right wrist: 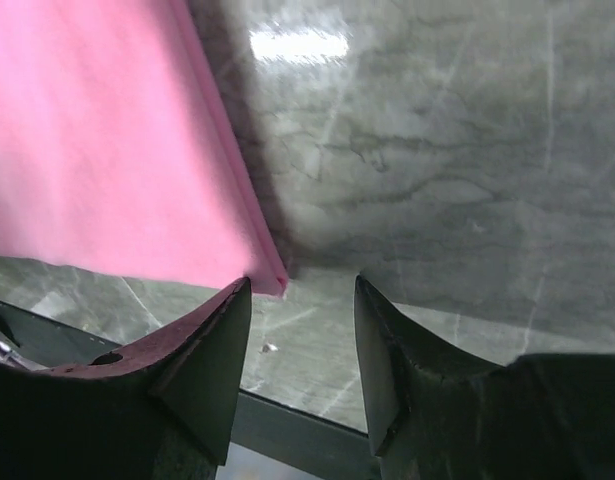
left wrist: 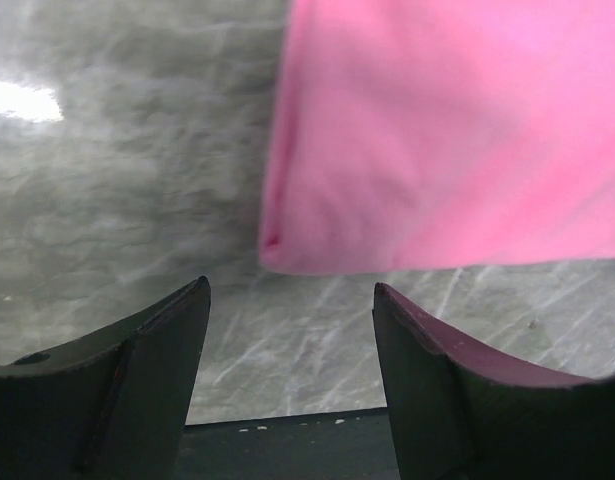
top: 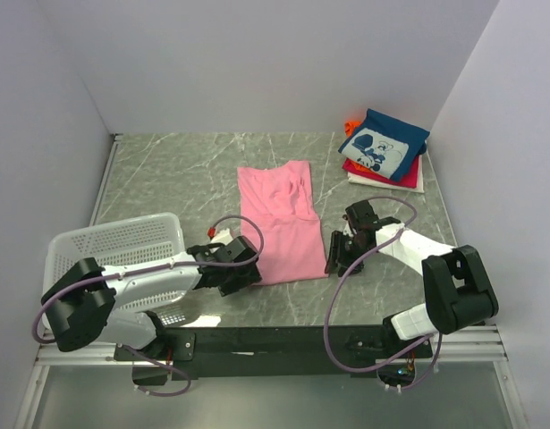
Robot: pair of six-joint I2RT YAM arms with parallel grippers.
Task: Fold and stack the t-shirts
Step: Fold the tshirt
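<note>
- Here, the white mesh basket (top: 114,246) sits well to the left of the pink t-shirt (top: 276,228), which lies flat, folded into a long strip.
- The left gripper (left wrist: 292,300) is just off the pink t-shirt's near left corner, its fingers apart and holding nothing.
- The right gripper (right wrist: 302,290) is at the pink t-shirt's near right corner, its fingers apart with only bare table (right wrist: 437,150) between them.
- The folded t-shirts (top: 382,152), navy on top, are stacked beyond and to the right of the pink t-shirt.

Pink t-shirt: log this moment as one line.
pink t-shirt: flat, unheld | left gripper: open, near-left corner | right gripper: open, near-right corner | folded stack: far right
</note>
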